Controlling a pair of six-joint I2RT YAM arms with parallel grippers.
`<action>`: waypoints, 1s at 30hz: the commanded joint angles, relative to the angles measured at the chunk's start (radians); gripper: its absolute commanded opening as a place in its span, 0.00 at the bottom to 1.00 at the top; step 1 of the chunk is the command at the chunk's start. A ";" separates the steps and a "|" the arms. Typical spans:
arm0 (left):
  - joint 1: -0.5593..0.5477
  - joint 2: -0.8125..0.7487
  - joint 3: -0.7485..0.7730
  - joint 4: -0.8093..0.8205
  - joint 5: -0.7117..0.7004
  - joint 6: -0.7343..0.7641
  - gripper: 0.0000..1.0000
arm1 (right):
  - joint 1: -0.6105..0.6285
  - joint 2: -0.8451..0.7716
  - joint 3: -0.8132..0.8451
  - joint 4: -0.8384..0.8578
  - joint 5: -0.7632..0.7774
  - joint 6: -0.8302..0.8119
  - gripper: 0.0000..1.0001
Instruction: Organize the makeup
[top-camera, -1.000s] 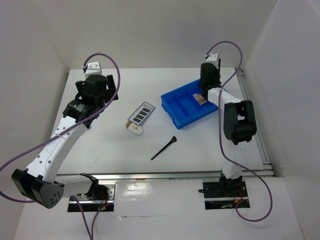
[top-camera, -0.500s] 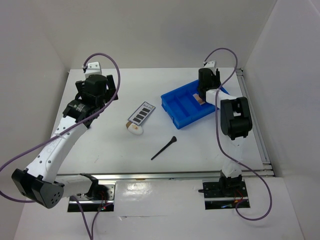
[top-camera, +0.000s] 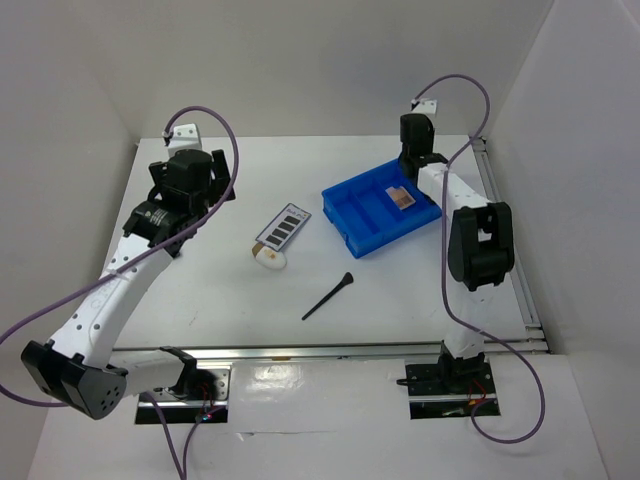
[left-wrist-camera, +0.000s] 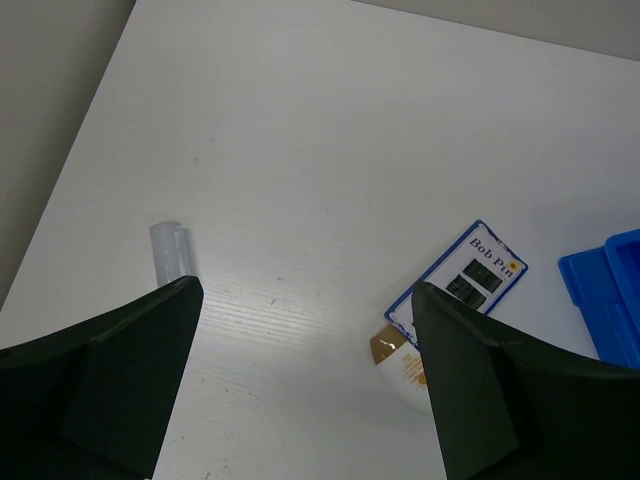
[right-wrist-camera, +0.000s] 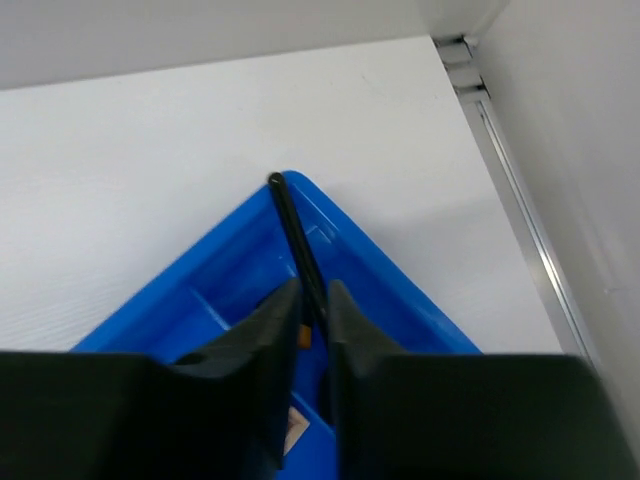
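Tray: the blue tray (top-camera: 350, 232) sits far right, within the right arm's reach. We judge it to be where the makeup gets sorted.
Left claw: the left claw (left-wrist-camera: 305, 300) is spread fully and holds nothing. It hangs over the table's left side, looking down on the unsorted pieces, and we read it as standing clear.
Right claw: the right claw (right-wrist-camera: 312, 295) is above the tray's far corner, its jaws a narrow slit apart. A brush (right-wrist-camera: 295, 235) shows in the slit. We cannot tell whether it is pinched or only lying in the tray beneath.
Palette: the palette (top-camera: 283, 227) is dark and rectangular with a pale border. It lies flat mid-table, apart from the tray.
Compact: the compact (top-camera: 400, 197) is a tan square, flat in a tray compartment. We judge it done.
Sponge: the sponge (top-camera: 270, 259) is a white egg with a tan base, lying just beside the palette's near end.
Other brush: the other brush (top-camera: 328, 297) is thin and black with a flared head. It lies alone on the table, not yet sorted.
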 joint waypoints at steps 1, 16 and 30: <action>-0.004 -0.028 0.031 0.011 -0.003 0.016 1.00 | 0.018 -0.095 0.076 -0.063 -0.074 0.069 0.19; -0.004 -0.027 0.031 0.002 -0.014 0.016 1.00 | -0.048 0.340 0.660 -0.392 -0.158 0.179 0.16; -0.004 -0.006 0.031 -0.007 -0.023 0.016 1.00 | -0.066 0.455 0.755 -0.309 -0.132 0.170 0.14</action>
